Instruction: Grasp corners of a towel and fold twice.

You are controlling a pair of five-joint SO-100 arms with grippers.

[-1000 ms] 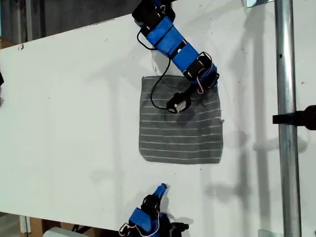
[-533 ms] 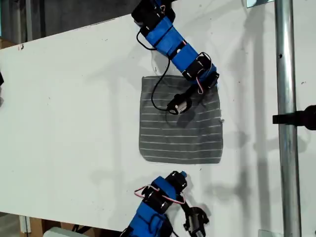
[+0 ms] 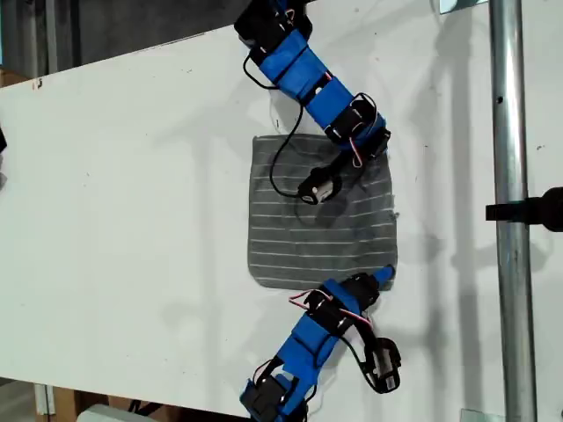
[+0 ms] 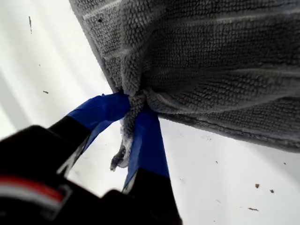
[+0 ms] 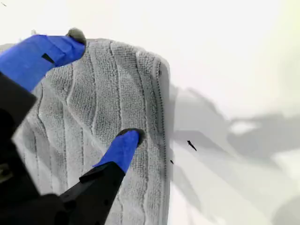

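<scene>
In the exterior view, the towel (image 3: pixel 321 215) lay flat near the middle of the white table (image 3: pixel 123 220), its thin stripes running across. One arm reached in from the top of that view to the towel's upper corner on the exterior view's right; another came up from the bottom to the lower corner on that same side. We judged the cloth light, soft and limp: it would sag and drag rather than hold a shape, so the corners were the places to take hold, pinched deep enough not to slip. The arm's own body hid the upper corner there.

In the first wrist view, my first gripper (image 4: pixel 133 117) was closed tight on a bunched corner (image 4: pixel 133 101) of the towel, the pile gathered between the blue fingers, a small tuft hanging below. This we took for the upper arm.

In the second wrist view, my second gripper (image 5: pixel 93 89) stood spread wide, one fingertip (image 5: pixel 126 140) on the cloth near its edge, the other finger above the towel's border; it held nothing. Whether that fingertip pressed down or only hovered, we could not tell.
</scene>
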